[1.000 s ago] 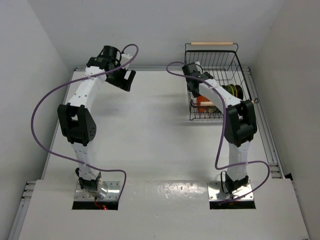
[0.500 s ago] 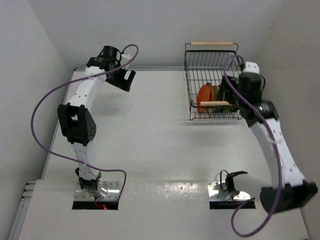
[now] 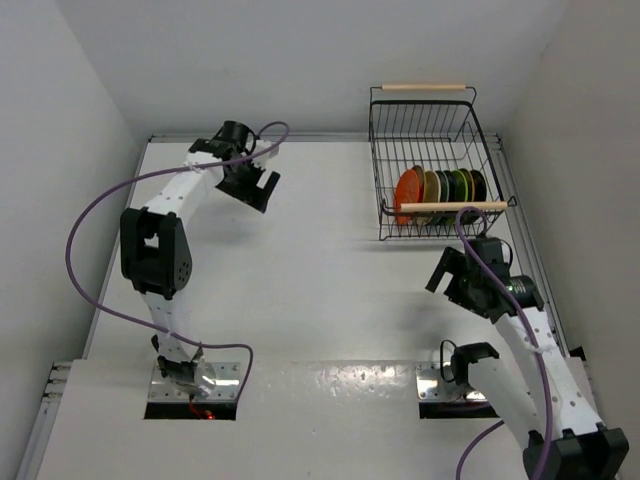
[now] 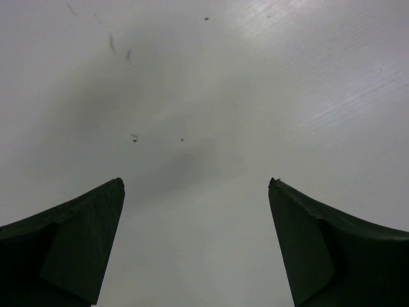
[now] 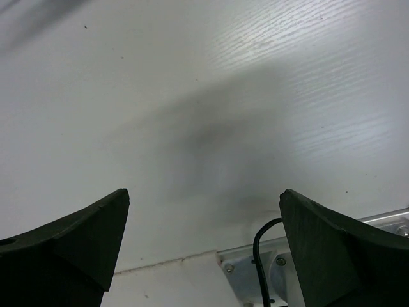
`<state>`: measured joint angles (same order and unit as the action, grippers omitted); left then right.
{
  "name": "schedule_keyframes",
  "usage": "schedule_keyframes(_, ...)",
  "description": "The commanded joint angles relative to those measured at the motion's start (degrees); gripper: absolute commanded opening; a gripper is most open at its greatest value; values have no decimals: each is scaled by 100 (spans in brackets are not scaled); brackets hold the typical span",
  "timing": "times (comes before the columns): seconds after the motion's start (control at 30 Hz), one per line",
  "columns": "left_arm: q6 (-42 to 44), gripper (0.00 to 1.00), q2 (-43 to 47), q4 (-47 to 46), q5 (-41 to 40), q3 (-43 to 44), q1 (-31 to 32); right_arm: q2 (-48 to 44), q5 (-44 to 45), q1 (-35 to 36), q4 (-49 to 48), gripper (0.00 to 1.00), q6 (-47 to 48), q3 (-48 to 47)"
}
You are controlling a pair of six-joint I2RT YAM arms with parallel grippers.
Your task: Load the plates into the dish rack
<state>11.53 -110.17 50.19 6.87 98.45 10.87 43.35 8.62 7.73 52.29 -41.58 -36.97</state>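
The black wire dish rack (image 3: 425, 110) with two wooden handles stands at the back right of the table. Several plates (image 3: 440, 186) stand on edge in its near half, the orange-red plate (image 3: 408, 190) at the left end, then green and dark ones. My left gripper (image 3: 262, 186) is open and empty over the back left of the table, far from the rack. My right gripper (image 3: 447, 279) is open and empty, just in front of the rack. The left wrist view shows only bare white table between the open fingers (image 4: 77, 236) (image 5: 70, 236).
The white table (image 3: 320, 280) is walled on the left, back and right. A metal rail (image 3: 535, 290) runs along the right edge. The right arm's base plate and black cable (image 5: 262, 256) show in the right wrist view.
My right arm has drawn back out of the rack toward the near right, leaving the plates standing in it. My left gripper has shifted slightly right and nearer.
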Motion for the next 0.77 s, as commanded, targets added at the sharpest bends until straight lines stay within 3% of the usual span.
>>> schedule_keyframes(0.0,-46,100,584,-344,-28,-282,292,-309,-106,-8,-105,100,-473,145)
schedule_keyframes(0.73,-213,100,646,-607,95,-591,468,-1013,-115,18,-123,100,-509,612)
